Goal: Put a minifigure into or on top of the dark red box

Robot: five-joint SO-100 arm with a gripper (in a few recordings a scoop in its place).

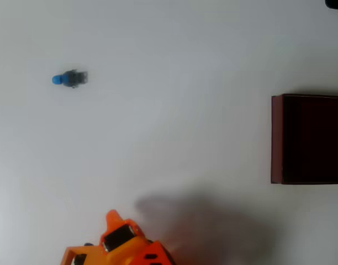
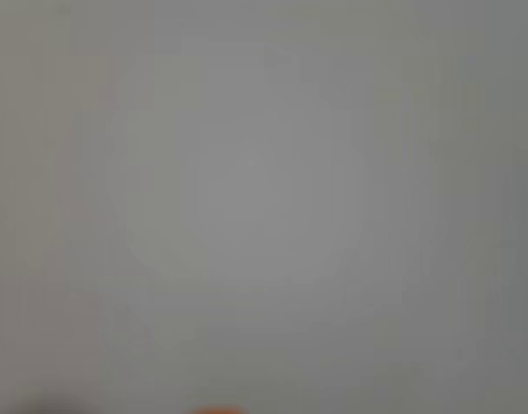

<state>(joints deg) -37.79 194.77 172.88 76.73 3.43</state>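
Overhead view, left to right. The minifigure (image 1: pixel 70 79) lies flat on the white tabletop (image 1: pixel 174 110), far left of the dark red box (image 1: pixel 276 138). The orange pincer (image 1: pixel 115 221) sits low between them, well apart from both; whether it is released or clenched cannot be told. Risk: so small a figure may slip or be knocked aside. The box is cropped at the right edge; the wrist view is blurred.

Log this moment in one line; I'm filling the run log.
stage: start | minifigure: lying on table, upper left overhead | dark red box: right edge | gripper: bottom edge, holding nothing
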